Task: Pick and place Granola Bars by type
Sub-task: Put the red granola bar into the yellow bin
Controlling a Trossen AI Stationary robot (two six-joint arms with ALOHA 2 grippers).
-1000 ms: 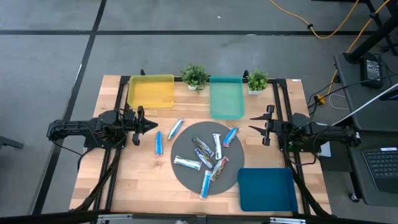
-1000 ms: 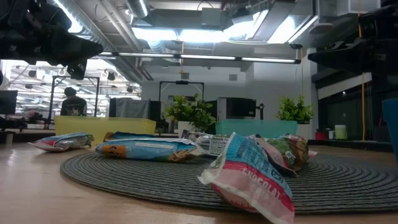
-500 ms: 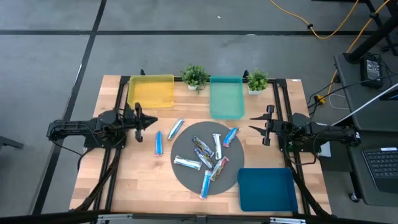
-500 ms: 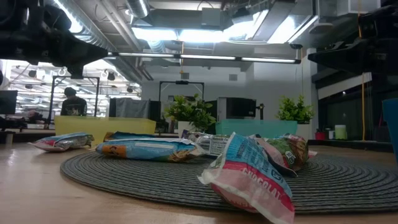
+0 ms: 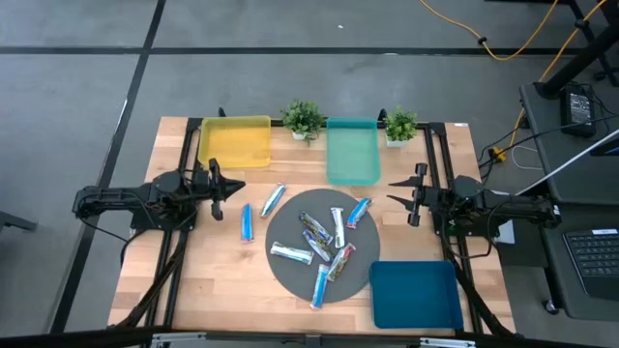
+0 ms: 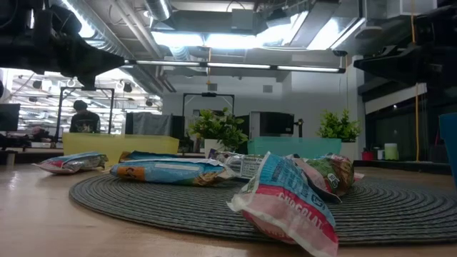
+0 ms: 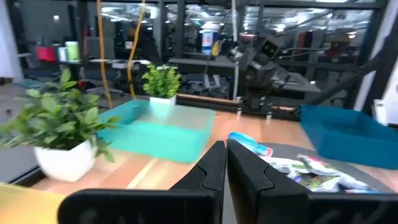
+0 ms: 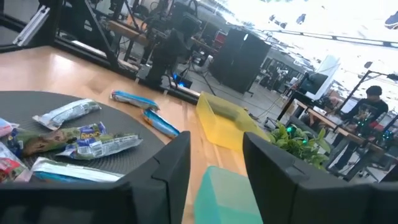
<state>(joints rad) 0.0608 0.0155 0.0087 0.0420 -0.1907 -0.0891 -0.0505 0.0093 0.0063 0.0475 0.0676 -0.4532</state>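
Observation:
Several granola bars in shiny wrappers lie flat on a round grey mat in the table's middle. Two blue-and-white bars lie on the wood left of the mat. In the low view a red-marked bar lies nearest on the mat. My left gripper hovers shut at the table's left, pointing level toward the mat; its fingertips are together. My right gripper hovers open at the right, also level, with nothing between its fingers.
A yellow tray and a teal tray stand along the far edge, each beside a small potted plant. A dark blue tray sits at the near right. Bare wood lies at the near left.
My left gripper has swung sideways, its fingertips moving slightly toward the far edge, while staying shut. The bars have not moved.

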